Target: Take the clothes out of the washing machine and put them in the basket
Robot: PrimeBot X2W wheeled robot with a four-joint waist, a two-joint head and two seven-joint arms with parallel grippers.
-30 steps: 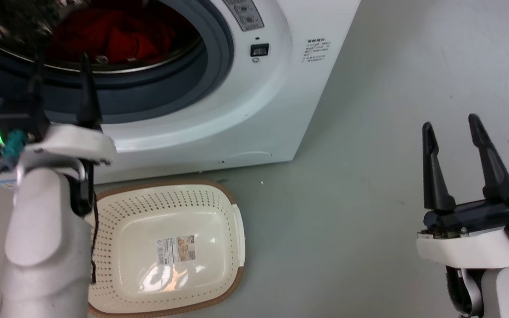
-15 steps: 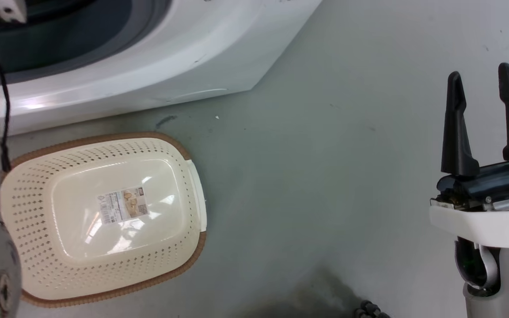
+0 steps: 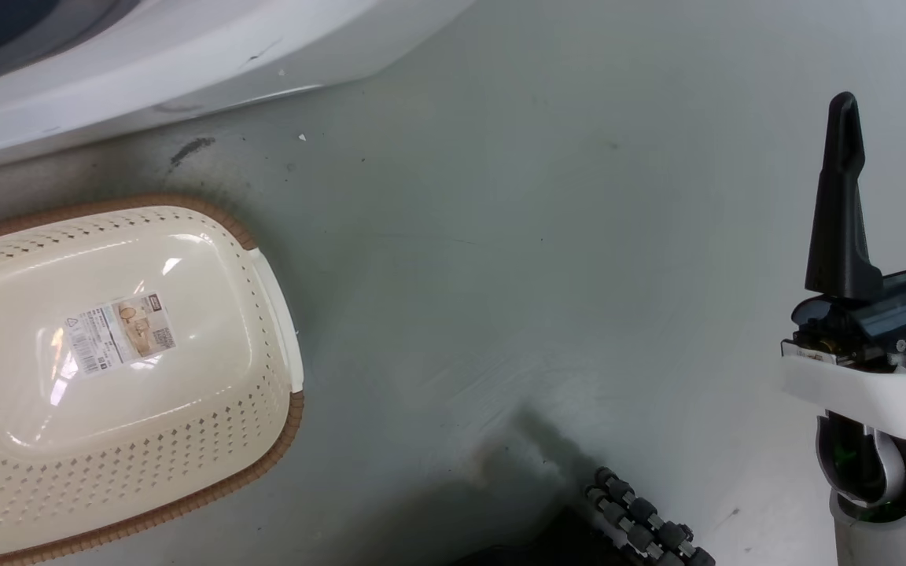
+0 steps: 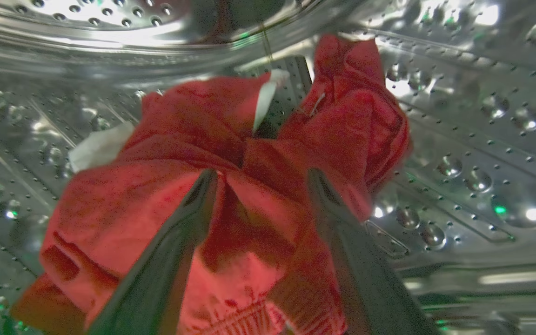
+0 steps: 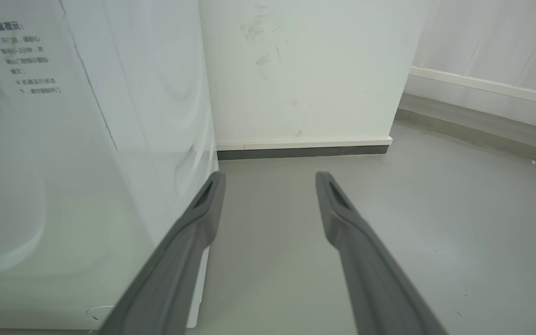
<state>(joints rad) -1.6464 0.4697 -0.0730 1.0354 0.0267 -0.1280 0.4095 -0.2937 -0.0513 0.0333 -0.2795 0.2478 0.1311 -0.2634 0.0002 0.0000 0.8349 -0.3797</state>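
In the left wrist view the red clothes [image 4: 212, 186] lie bunched in the perforated steel drum of the washing machine [image 4: 458, 153], a white tag [image 4: 265, 100] sticking up from them. My left gripper [image 4: 261, 179] is open, its two fingers moving in toward the fabric. The cream basket [image 3: 264, 259] with a brown rim sits on the floor at the head view's left, with only its label inside, just below the washing machine's white front [image 3: 185, 55]. My right gripper [image 3: 889, 90] stands open at the right with nothing between its fingers, also seen as the right gripper [image 5: 270, 179] over bare floor.
A grey floor [image 3: 500, 275] stretches between the basket and my right arm. A ribbed black cable [image 3: 642, 523] lies at the bottom edge. In the right wrist view a white wall [image 5: 305, 70] with a dark skirting stands behind the washing machine's side [image 5: 110, 139].
The head camera has tilted down, so my left arm and most of the porthole have left the head view and the basket has slid left. The right gripper still stands open.
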